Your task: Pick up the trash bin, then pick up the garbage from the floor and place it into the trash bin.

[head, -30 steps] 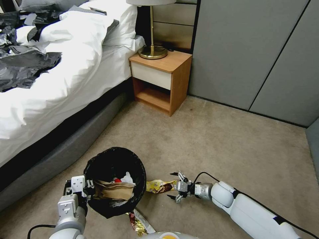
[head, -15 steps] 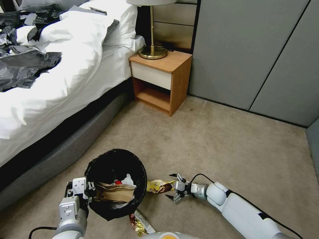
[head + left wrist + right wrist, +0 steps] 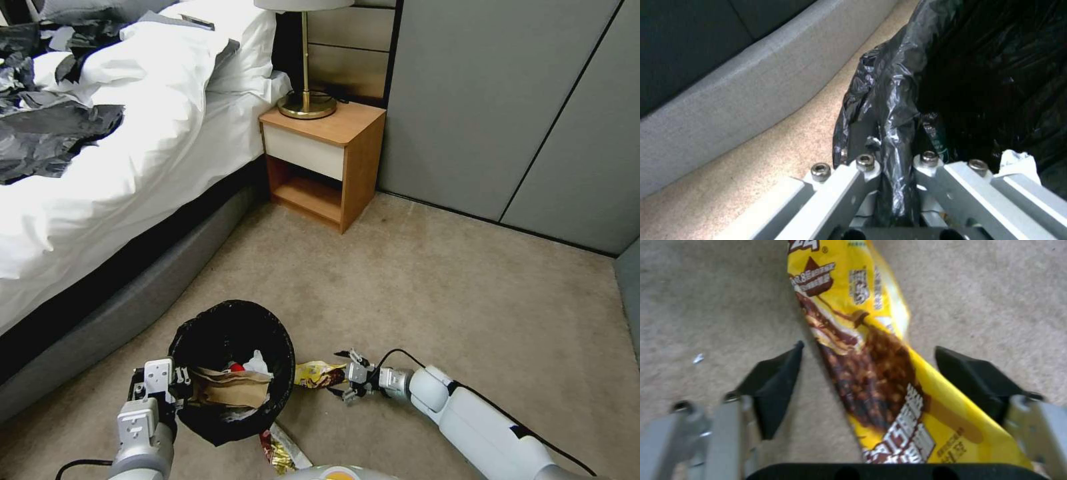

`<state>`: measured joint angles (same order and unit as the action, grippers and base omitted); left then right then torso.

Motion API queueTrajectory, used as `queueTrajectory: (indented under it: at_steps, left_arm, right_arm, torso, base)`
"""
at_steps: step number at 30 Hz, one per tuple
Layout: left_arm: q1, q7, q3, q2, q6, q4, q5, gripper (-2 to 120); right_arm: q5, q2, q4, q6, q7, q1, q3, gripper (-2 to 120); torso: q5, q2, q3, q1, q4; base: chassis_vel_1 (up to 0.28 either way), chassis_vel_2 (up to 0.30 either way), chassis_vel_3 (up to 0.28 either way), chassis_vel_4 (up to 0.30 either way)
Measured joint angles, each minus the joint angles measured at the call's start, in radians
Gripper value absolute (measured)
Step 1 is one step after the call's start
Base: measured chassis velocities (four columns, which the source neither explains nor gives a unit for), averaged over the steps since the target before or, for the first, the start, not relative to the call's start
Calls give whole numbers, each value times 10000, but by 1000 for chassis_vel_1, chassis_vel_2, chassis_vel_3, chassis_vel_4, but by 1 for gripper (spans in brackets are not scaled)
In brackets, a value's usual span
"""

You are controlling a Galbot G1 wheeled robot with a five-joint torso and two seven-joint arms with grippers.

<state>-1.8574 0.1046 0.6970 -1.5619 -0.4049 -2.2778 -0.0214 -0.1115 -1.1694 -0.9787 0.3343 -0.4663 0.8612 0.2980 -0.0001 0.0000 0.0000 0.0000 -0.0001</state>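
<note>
The trash bin (image 3: 223, 330), lined with a crinkled black bag, hangs low by the bed with my left gripper (image 3: 172, 383) shut on its rim. In the left wrist view the left gripper (image 3: 897, 163) pinches the bag liner (image 3: 889, 100). Inside the bin lie a brown paper bag (image 3: 230, 389), a white tissue (image 3: 257, 362) and a red scrap. A yellow snack wrapper (image 3: 319, 373) lies on the carpet just right of the bin. My right gripper (image 3: 343, 375) is open, its black fingertips (image 3: 782, 373) on either side of the wrapper (image 3: 862, 350). A gold wrapper (image 3: 280, 450) lies below the bin.
A bed with white bedding (image 3: 133, 153) and a grey base (image 3: 113, 320) runs along the left, with black plastic sheets (image 3: 47, 133) on top. A wooden nightstand (image 3: 323, 160) carries a brass lamp (image 3: 307, 100). Grey panels (image 3: 500, 100) close the back. Open carpet (image 3: 467, 300) lies to the right.
My right gripper has come down toward the carpet until its open fingers straddle the yellow wrapper's end. The bin in my left gripper has stayed almost still.
</note>
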Motion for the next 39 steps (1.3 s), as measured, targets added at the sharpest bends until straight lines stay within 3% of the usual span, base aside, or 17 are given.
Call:
queueTrajectory:
  at_steps: [2,4,8,10,14,16,20,34,39]
  left_arm:
    - [3,-1,-1,2,0,0,-2,0]
    - [16,-1,-17,4,0,0,-2,0]
    - [20,-3,-33,5,4,0,-3,0]
    - [20,-5,-52,17,7,15,-3,0]
    - [36,-4,-101,27,8,46,12,0]
    - [64,-5,-182,31,8,70,45,0]
    - [81,-5,-231,33,7,91,73,0]
    - [93,-5,-234,87,-17,108,72,0]
    - [82,-6,-221,97,-35,48,72,0]
  right_arm:
    - [0,-20,-2,1,7,39,-12,67]
    - [0,-81,-5,8,29,122,-48,53]
    - [0,-131,-6,45,45,215,-97,43]
    - [0,-163,-37,92,55,312,-138,30]
    - [17,-161,-128,114,86,376,-148,21]
    - [57,-139,-209,116,123,398,-155,9]
    - [96,-108,-235,118,157,393,-184,0]
    - [150,-5,-477,164,271,522,-324,0]
    - [541,94,-1401,236,552,698,-761,0]
  torso:
    - [0,0,0,0,0]
    - [1,0,0,0,2]
    - [1,0,0,0,1]
    - [1,0,0,0,2]
    - [1,0,0,0,1]
    - [1,0,0,0,1]
    - [1,0,0,0,2]
    - [1,0,0,0,1]
    - [2,0,0,0,1]
  base:
    - [0,0,0,0]
    - [0,0,0,0]
    - [0,0,0,0]
    - [0,0,0,0]
    - [0,0,0,0]
    - [0,0,0,0]
    - [0,0,0,0]
    - [0,0,0,0]
    - [0,0,0,0]
